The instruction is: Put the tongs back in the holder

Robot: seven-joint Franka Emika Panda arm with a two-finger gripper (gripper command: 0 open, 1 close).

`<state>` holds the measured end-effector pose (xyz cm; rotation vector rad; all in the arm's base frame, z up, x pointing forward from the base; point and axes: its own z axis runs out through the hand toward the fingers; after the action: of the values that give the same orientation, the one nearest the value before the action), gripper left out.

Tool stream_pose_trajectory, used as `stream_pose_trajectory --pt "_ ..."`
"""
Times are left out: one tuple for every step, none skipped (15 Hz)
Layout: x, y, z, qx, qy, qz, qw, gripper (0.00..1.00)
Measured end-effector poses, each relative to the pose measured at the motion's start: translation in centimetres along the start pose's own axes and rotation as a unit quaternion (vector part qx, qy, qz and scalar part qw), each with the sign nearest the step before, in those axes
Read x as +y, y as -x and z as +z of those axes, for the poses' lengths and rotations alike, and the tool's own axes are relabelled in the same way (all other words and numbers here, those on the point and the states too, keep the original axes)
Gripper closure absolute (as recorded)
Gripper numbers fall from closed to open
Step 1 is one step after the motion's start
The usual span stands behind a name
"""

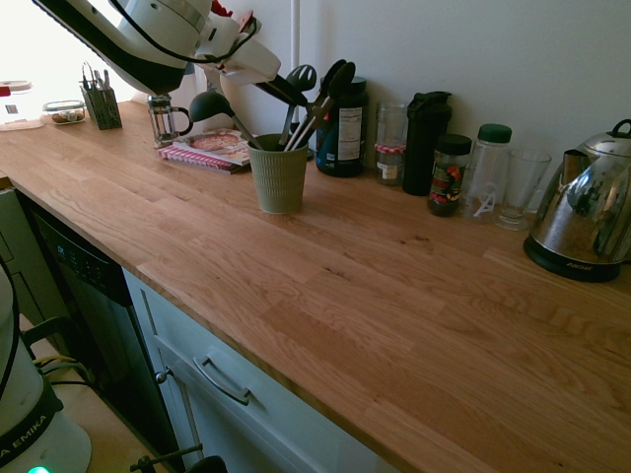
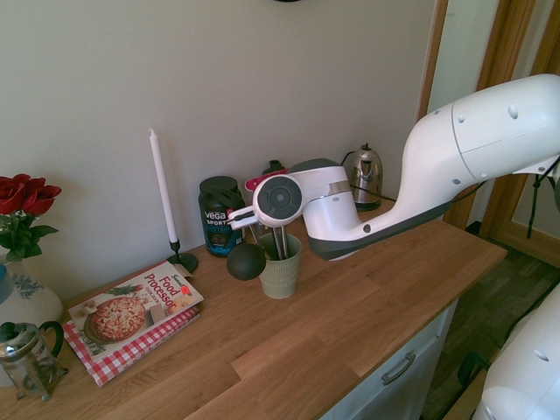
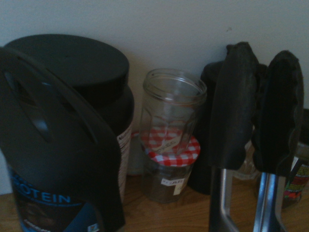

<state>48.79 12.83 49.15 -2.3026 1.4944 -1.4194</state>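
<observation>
First exterior view: from counter's front edge, high, faces along worktop toward wall. Second: opposite end, above, looks back. Both share green holder. Wrist view: very near, faces wall, tongs close.

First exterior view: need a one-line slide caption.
Franka gripper above the green holder on the oak counter, tongs standing in the cup beside other black utensils.

- The arm has glossy white rounded shells with dark grey bands at the joints.
- A round grey disc marks the wrist, with a small red accent above.
- Black cables run along the arm.
</observation>
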Motion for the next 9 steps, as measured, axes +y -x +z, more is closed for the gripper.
stream_pose_trajectory --pt "0.0 -1.0 -1.3 -0.028 0.006 0.005 1.000 0.00" --pt "0.4 -1.9 -2.5 -0.059 0.017 0.007 0.998 0.00" --pt "0.9 -2.7 -3.4 -0.090 0.040 0.007 0.995 0.00" --pt "1.4 -3.7 -4.6 -0.124 0.064 0.004 0.990 0.00" --pt "1.9 -4.8 -5.8 -0.159 0.084 -0.006 0.984 0.00" --pt "2.8 -6.3 -6.6 -0.190 0.102 -0.018 0.976 0.00" --pt "4.3 -8.3 -6.7 -0.221 0.119 -0.033 0.967 0.00" --pt "5.9 -10.2 -6.3 -0.248 0.135 -0.049 0.958 0.00" --pt "7.6 -11.8 -6.0 -0.274 0.147 -0.066 0.948 0.00"
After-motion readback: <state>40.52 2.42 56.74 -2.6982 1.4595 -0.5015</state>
